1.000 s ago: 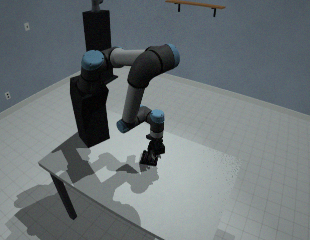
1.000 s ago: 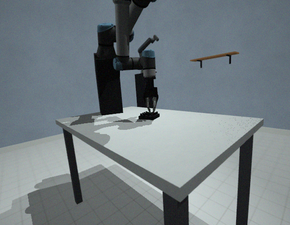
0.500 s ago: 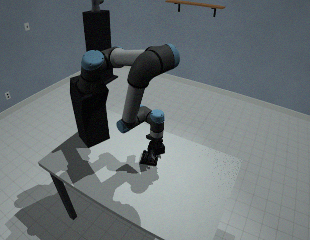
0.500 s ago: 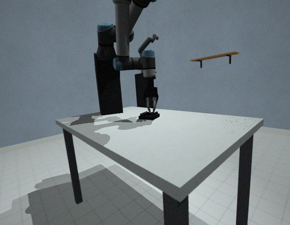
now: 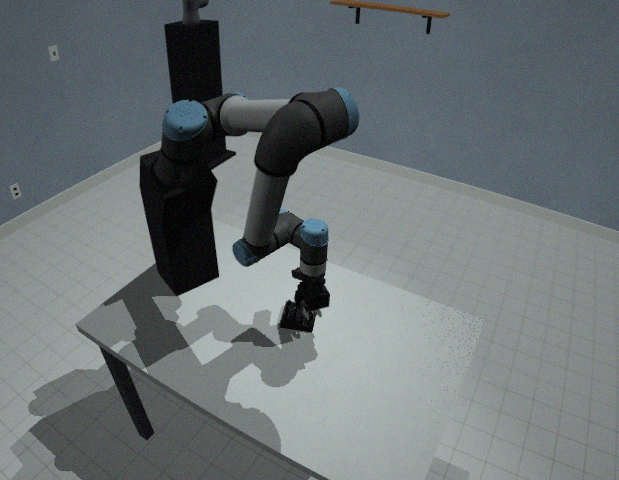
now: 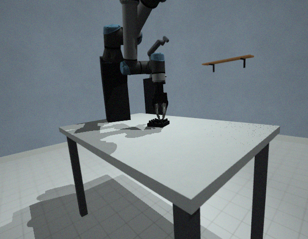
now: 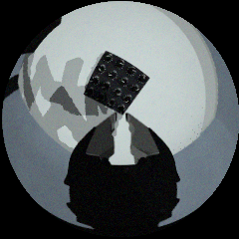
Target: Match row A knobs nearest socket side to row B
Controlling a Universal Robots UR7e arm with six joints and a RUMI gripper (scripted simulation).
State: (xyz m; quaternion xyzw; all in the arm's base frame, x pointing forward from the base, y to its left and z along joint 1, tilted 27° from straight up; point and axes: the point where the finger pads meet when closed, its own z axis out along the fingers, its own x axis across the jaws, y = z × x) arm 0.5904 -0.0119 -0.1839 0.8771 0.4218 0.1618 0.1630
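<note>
The black knob box (image 5: 295, 326) (image 6: 154, 125) (image 7: 111, 66) sits on the table, turned at an angle in the wrist view. Its short black knobs stand in a four-by-four grid. Their pointer marks are too dark to read, and the socket side cannot be made out. My gripper (image 5: 311, 314) (image 6: 160, 119) (image 7: 120, 113) points down at the box, its tips at about knob height. In the wrist view the tips are by the box's near corner. They stand slightly apart with a narrow gap, and no knob shows held between them. The top and exterior views do not show whether they touch a knob.
The white table (image 5: 371, 392) (image 6: 174, 154) carries broad arm shadows left of the box. The arm's black pedestal (image 5: 180, 227) (image 6: 115, 95) stands at the table's far left edge. A wooden shelf (image 5: 389, 8) (image 6: 227, 60) hangs on the back wall.
</note>
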